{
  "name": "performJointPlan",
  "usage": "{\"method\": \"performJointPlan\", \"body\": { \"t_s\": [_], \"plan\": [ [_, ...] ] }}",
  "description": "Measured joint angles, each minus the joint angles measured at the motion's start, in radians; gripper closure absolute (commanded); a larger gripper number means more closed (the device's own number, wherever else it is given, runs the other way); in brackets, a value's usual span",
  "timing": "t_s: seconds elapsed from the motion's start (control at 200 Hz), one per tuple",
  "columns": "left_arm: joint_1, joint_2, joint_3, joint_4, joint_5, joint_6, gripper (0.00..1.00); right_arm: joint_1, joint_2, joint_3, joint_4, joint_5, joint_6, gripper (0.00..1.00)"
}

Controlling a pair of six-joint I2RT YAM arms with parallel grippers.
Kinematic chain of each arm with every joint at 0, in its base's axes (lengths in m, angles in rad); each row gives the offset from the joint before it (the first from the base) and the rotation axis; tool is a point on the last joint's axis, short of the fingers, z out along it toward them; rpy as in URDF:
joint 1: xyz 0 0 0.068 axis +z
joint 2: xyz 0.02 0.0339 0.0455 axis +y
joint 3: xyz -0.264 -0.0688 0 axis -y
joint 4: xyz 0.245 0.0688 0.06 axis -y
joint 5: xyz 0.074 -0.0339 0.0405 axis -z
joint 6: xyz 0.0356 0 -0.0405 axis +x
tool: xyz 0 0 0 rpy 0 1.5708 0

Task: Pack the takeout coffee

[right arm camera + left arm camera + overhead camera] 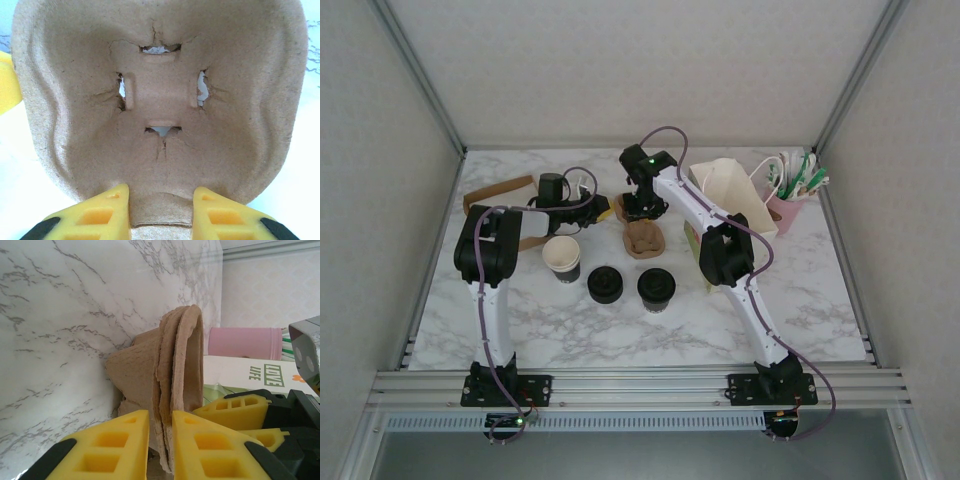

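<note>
- Aluminium rail (640, 385): runs across the near edge and carries both arm bases.
- White marble-patterned tabletop (820, 300): grey veining, bare along the near strip and the right side.
- Takeout coffee (656, 289): small black paper cup under a round black plastic lid. It stands upright near the middle of the tabletop, between the two arms and apart from both grippers.
- Low black stack of lids (604, 284): just left of the takeout coffee.
- Open black paper cup, cream-white inside (561, 258): upright and unlidded, left of the stack.
- Brown moulded-pulp cup carrier (643, 240): just beyond the cups, with slits in the floor of one pocket. It is gripped from two sides.
- Left gripper (160, 415): yellow fingers pinched onto the carrier's layered rim.
- Right gripper (160, 190): yellow fingers closed against either side of the bridge between the carrier's two pockets.
- White paper bag with green print (725, 190): far right, mouth open.
- Pink cup (786, 210): beside the bag at the far right corner, holding green-and-white packets.
- Shallow open brown box: far left.
- White textured wall panels (640, 70): enclose three sides, joined by aluminium corner posts.
</note>
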Motion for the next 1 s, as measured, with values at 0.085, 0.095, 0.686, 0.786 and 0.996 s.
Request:
{"method": "performJointPlan", "body": {
  "t_s": [0.085,0.095,0.686,0.786,0.996],
  "plan": [
    [0.0,0.0,0.0,0.0,0.0,0.0,0.81,-0.001,0.0,0.0,0.0,-0.002,0.001,0.72],
    [0.0,0.0,0.0,0.0,0.0,0.0,0.8,-0.001,0.0,0.0,0.0,-0.002,0.002,0.72],
    [0.0,0.0,-0.032,0.018,0.0,0.0,0.77,-0.001,0.0,0.0,0.01,-0.005,0.005,0.73],
    [0.001,0.0,-0.038,0.019,0.0,-0.001,0.77,-0.001,0.0,0.0,0.012,-0.005,0.006,0.73],
    [0.001,0.0,-0.038,0.019,0.0,-0.003,0.76,-0.001,0.0,0.0,0.014,-0.005,0.008,0.73]
  ]
}}
